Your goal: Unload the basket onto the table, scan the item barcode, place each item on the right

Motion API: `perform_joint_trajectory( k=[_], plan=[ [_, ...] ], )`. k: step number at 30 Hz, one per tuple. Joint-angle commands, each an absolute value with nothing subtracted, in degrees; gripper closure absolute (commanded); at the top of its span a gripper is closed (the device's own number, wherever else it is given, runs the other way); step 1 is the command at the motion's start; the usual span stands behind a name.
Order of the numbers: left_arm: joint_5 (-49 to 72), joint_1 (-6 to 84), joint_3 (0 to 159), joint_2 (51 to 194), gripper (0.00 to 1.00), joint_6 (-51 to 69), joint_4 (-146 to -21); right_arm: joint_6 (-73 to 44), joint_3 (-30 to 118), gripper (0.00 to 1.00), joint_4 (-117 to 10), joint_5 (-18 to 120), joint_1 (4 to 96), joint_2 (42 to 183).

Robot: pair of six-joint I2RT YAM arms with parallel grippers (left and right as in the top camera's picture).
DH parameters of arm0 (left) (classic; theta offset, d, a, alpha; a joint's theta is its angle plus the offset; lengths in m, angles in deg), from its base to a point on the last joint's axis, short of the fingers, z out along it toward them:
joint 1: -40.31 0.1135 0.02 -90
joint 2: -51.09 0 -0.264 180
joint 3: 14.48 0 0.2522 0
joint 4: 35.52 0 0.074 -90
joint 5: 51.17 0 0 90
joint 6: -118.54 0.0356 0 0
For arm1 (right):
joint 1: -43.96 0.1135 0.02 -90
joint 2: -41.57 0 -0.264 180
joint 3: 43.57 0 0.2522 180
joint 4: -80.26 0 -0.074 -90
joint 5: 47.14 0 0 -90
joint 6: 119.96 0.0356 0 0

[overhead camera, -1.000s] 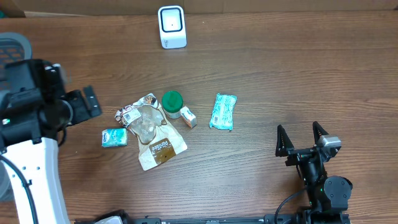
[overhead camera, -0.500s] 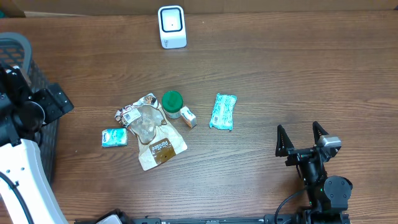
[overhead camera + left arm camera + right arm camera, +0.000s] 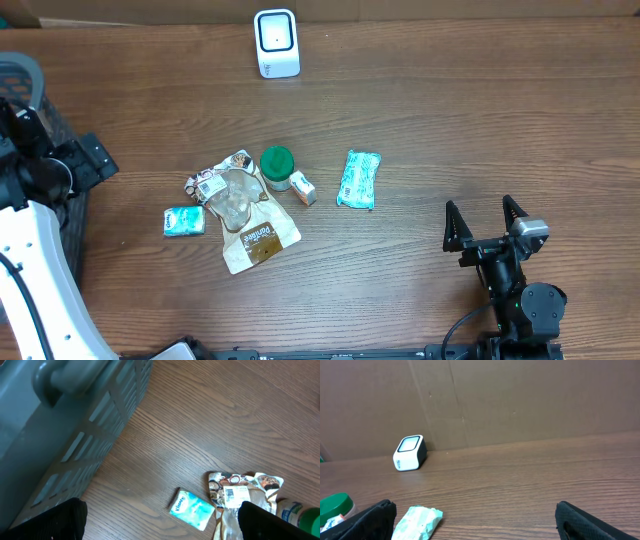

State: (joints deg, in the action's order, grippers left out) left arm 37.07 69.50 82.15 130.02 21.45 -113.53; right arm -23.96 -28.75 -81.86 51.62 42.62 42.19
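Observation:
A white barcode scanner (image 3: 277,42) stands at the table's far edge, and shows again as the scanner (image 3: 410,452). A cluster of items lies mid-table: a teal Kleenex pack (image 3: 184,221), a crumpled clear-and-brown snack bag (image 3: 250,220) with a barcode label (image 3: 235,493), a green-lidded jar (image 3: 277,165), a small box (image 3: 303,188) and a teal wrapped pack (image 3: 359,179). My left gripper (image 3: 92,163) hovers open at the left edge, left of the cluster, holding nothing. My right gripper (image 3: 486,222) hovers open at the front right, empty.
A grey slatted basket (image 3: 75,425) sits at the table's left edge, under my left arm (image 3: 35,250). Brown cardboard (image 3: 520,400) walls off the back behind the scanner. The Kleenex pack (image 3: 192,509) is the item nearest my left fingers.
My left arm swung left, away from the items and over the basket, then nearly stopped. The right arm and all items stayed put.

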Motion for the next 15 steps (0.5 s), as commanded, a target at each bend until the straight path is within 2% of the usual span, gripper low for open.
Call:
perform_joint_trajectory(
  k=[1, 4, 15],
  plan=[
    [34.7, 70.3, 83.0, 130.2, 0.01, 22.2, -113.4, -24.0, -29.4, 0.0, -82.1, 51.3, 43.0, 41.7],
    [27.3, 70.3, 83.0, 130.2, 0.0, 27.4, -112.9, -24.0, -29.4, 0.0, -82.1, 51.3, 43.0, 41.7],
    [27.2, 70.3, 83.0, 130.2, 0.0, 27.3, -113.1, -24.0, -29.4, 0.0, -82.1, 51.3, 43.0, 41.7]
  ],
)
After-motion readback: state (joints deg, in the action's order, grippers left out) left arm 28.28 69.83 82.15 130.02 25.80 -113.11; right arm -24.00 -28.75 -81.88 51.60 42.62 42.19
